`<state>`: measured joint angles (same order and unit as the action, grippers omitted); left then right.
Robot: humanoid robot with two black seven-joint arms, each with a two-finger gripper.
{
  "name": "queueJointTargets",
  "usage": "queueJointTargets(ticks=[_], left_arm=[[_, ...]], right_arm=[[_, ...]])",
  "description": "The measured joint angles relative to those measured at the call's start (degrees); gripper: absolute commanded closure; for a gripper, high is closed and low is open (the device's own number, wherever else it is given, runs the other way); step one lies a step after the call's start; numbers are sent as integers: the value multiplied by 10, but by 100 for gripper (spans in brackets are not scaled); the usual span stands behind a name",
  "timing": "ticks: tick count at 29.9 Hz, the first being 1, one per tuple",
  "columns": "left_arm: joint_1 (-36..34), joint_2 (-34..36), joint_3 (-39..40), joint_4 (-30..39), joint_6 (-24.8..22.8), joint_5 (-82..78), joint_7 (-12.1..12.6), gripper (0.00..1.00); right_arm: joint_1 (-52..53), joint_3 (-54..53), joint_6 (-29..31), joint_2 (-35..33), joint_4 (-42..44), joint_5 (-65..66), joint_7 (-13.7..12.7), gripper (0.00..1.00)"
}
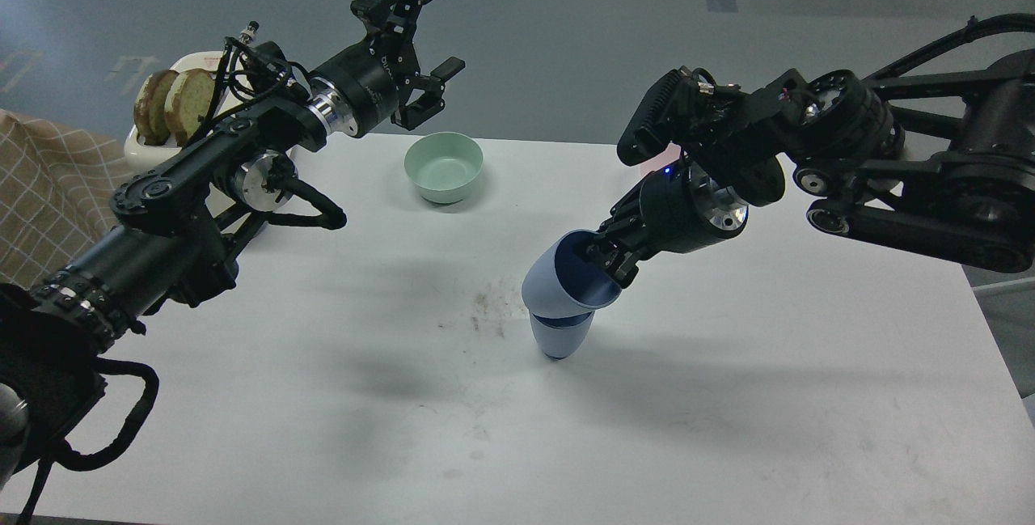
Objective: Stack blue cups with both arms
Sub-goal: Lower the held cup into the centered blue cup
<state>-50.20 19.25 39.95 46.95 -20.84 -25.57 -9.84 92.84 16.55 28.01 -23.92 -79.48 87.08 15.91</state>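
Note:
One pale blue cup (559,340) stands upright near the middle of the white table (728,395). My right gripper (608,254) is shut on the rim of the second blue cup (558,282), which is tilted with its base lowered into the mouth of the standing cup. My left gripper (422,40) is open and empty, raised above the table's back edge, up and left of the mint green bowl (443,167).
A white toaster with bread slices (174,100) stands at the back left beside a checked cloth (40,185). The pink bowl (659,159) is mostly hidden behind my right arm. Scuff marks (485,311) lie left of the cups.

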Motion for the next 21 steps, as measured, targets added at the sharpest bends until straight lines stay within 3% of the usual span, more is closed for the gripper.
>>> queueJointTargets(ticks=[11,21], left_arm=[[3,2,3,0,0,0,0,2],[3,2,4,0,0,0,0,2]], right_arm=[[-8,0,0,2,9,0,0,100],[-9,0,0,0,9,0,0,82]])
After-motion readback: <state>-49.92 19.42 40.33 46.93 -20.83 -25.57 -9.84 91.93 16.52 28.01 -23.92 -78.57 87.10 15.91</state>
